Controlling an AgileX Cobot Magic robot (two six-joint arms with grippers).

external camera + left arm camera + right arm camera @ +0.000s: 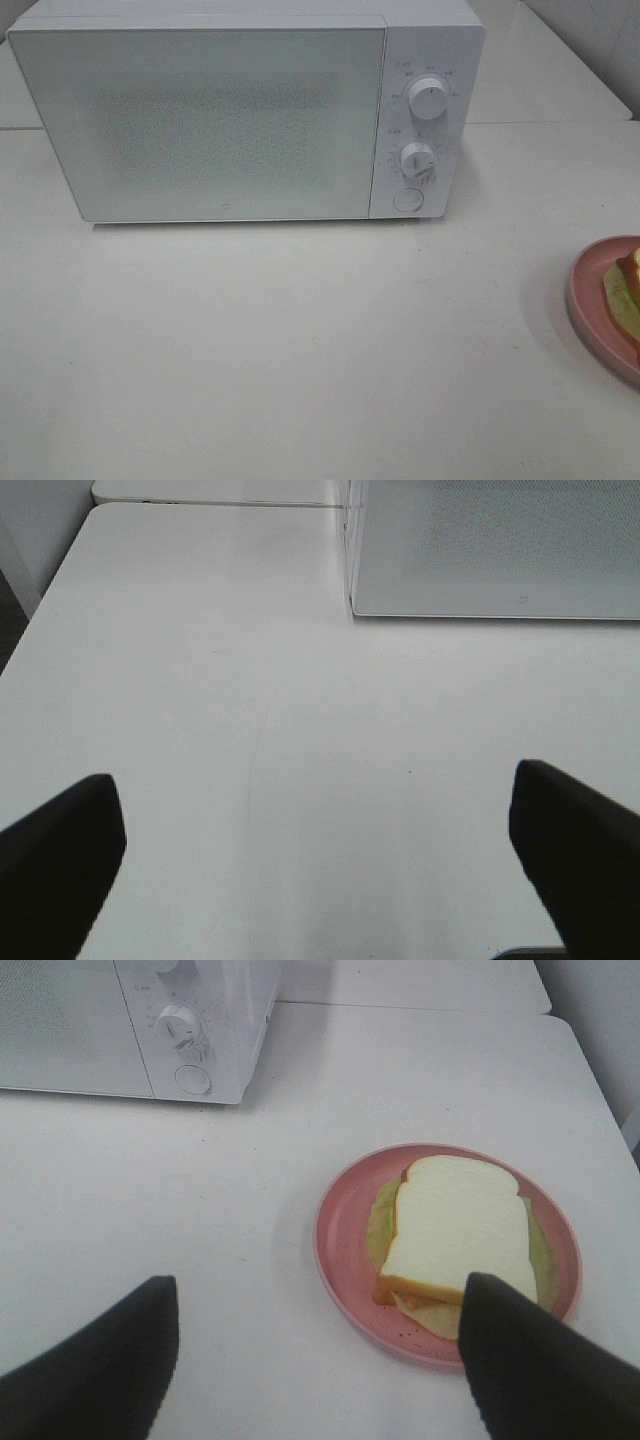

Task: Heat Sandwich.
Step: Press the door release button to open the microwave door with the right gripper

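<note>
The sandwich [458,1228], white bread with tan crust and yellow-green filling at its edges, lies on a pink plate [340,1240]. In the exterior high view only a slice of the plate [590,290] and sandwich [622,300] shows at the right edge. My right gripper [315,1345] stands open above the table, one finger [530,1360] overlapping the plate's near edge, nothing held. Over bare table, my left gripper [315,850] is open and empty. Neither gripper shows in the exterior high view.
A white microwave [230,120] stands at the back with its door shut, two dials [428,97] and a round button [407,199] on its right panel. The microwave's corner [480,550] appears ahead of the left gripper. The white table's left edge [30,630] is visible.
</note>
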